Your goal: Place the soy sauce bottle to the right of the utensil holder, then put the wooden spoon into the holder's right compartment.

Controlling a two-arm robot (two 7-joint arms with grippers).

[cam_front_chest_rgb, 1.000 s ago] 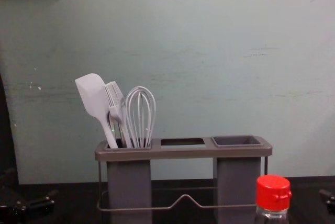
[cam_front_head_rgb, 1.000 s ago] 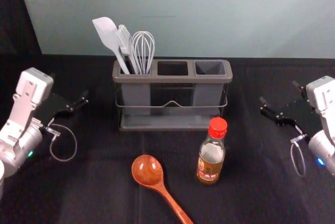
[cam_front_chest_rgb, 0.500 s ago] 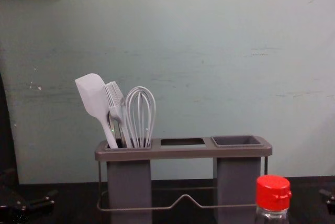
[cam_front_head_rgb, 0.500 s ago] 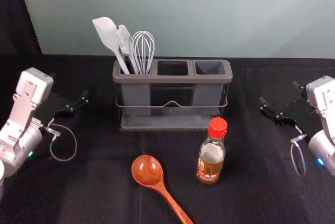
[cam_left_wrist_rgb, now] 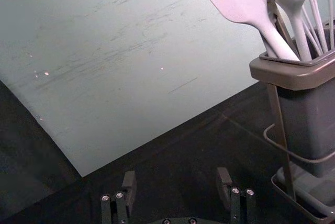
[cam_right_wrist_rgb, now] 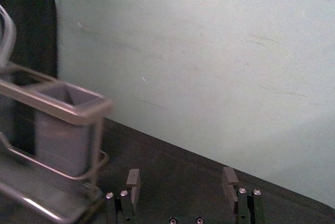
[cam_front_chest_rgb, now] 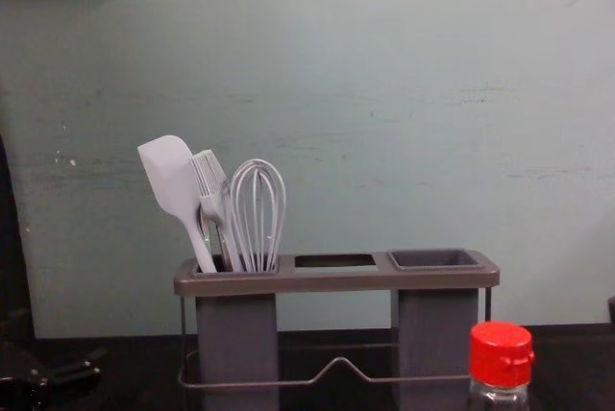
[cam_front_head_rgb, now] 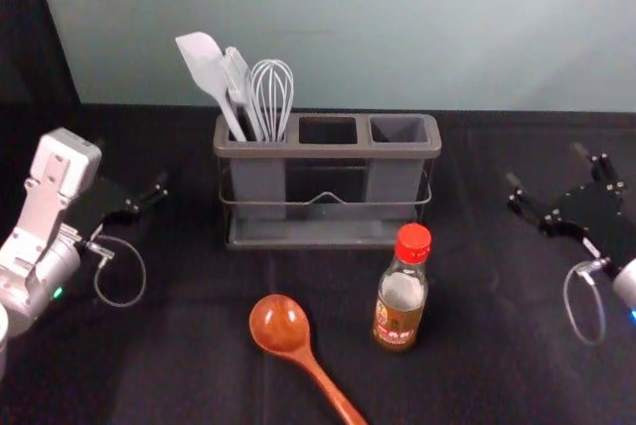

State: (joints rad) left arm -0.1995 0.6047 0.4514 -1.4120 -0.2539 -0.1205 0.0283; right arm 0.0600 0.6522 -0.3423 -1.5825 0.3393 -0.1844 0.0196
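The left pincer reaches in from the left, angled toward the far edge of the table, spread open. The wooden spoon lies nearer than the utensil holder; the soy sauce bottle stands before the holder's right end. The right pincer slants inward, also open. Black cloth meets a pale wall.

head: high, forward-down | chest: lower, level, closer | wrists: toward wall | head/chest share: utensil holder
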